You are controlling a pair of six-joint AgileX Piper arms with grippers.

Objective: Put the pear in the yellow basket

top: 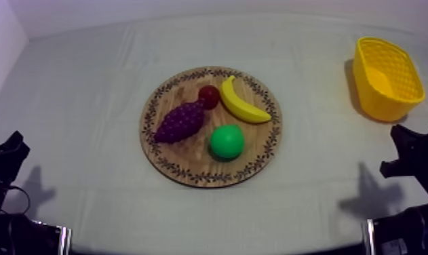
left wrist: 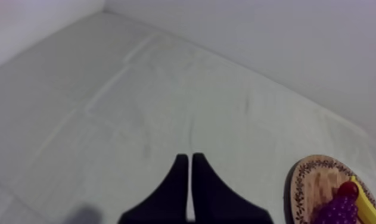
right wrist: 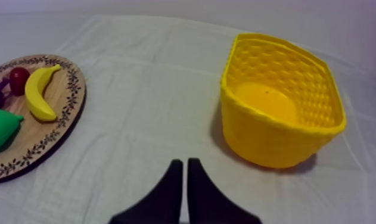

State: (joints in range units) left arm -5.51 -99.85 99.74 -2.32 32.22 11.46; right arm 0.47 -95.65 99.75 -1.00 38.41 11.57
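Pear: plain bright green, smooth, with a slight sheen. From above it reads as nearly round. It lies on the board, on the half nearest the arms, inside the patterned rim. Nothing grips it.

View comparison: the top view gives the pear's outline from above. The right wrist view gives its side, a low rounded body with a tapered end turned toward the banana. The left wrist view takes in the board's edge with the grapes, the small red fruit and a strip of the banana.

Other things on the board: the banana, yellow and curved, lies just beyond the pear; we cannot tell whether the two touch. The grapes, dark purple, lie beside the pear toward our left arm. The small red fruit sits at the grapes' far end, just beside the banana.

Basket: yellow with woven-look walls, upright on the cloth, well apart from the board on our right arm's side. The right wrist view looks into it, and the floor we can see is bare yellow.

Left gripper: fingers pressed together in a narrow wedge, gripping nothing, over cloth well apart from the board.

Right gripper: fingers likewise together with nothing between them, over cloth just in front of the basket.
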